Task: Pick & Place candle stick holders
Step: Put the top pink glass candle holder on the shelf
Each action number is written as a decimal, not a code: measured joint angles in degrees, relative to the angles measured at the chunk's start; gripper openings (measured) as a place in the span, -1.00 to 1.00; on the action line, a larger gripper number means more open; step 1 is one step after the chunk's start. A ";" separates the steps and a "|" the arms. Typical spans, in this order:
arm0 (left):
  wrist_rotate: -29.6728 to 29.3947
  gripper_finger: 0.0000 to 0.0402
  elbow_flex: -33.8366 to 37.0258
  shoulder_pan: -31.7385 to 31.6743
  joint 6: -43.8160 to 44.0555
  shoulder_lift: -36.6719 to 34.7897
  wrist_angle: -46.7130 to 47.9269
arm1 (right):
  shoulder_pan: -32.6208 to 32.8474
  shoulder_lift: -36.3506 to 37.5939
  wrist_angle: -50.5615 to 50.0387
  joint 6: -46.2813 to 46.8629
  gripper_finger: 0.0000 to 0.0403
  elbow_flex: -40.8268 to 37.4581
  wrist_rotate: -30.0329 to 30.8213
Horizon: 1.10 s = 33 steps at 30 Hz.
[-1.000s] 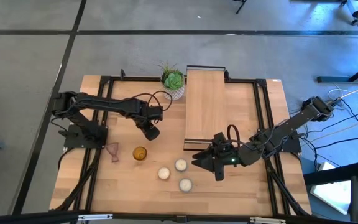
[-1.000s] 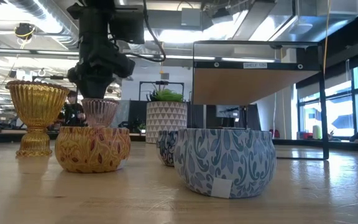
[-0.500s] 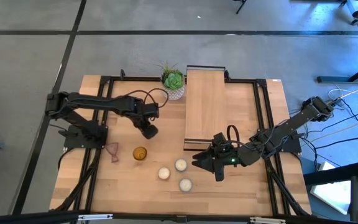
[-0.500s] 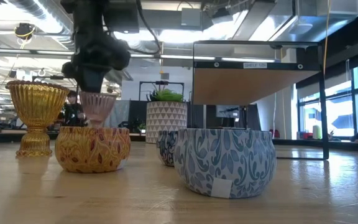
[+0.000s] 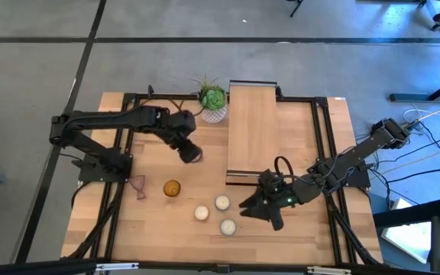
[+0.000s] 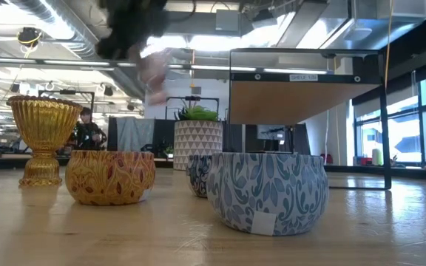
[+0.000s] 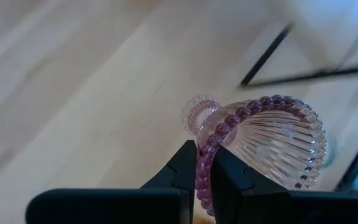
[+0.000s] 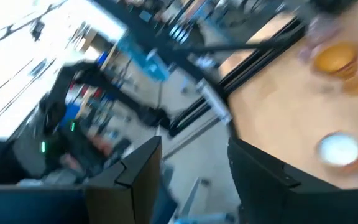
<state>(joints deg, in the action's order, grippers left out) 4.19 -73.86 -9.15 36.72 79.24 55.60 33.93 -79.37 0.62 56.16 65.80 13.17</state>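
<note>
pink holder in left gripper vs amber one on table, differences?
Colour: the pink holder is pale pink, the amber holder golden. State: the pink holder is airborne, tilted, rim pinched by the left gripper; the amber holder stands upright on the table. Both are ribbed glass goblets.

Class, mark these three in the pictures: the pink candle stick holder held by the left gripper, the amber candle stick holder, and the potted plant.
pink candle stick holder [image 7: 278,143], left wrist view, ribbed bowl.
amber candle stick holder [image 6: 43,122], low view, ribbed cup.
potted plant [image 5: 213,98], high view, green leaves.
</note>
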 joint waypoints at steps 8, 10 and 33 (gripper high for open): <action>-0.59 -0.91 -23.19 0.00 -6.88 13.81 9.41 | 1.23 0.14 -1.21 0.46 -0.06 0.00 -10.87; -0.62 -0.91 -30.77 -0.31 -9.07 18.71 13.04 | 1.32 0.92 -2.84 0.69 -0.06 0.00 -12.63; 4.52 -0.91 -58.39 -11.10 -12.79 38.30 23.51 | -12.91 15.21 -50.67 15.68 -0.07 0.04 15.31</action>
<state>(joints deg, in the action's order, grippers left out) 8.71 -132.25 -20.25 23.92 117.54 79.11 21.02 -64.16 -50.05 71.85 65.84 28.48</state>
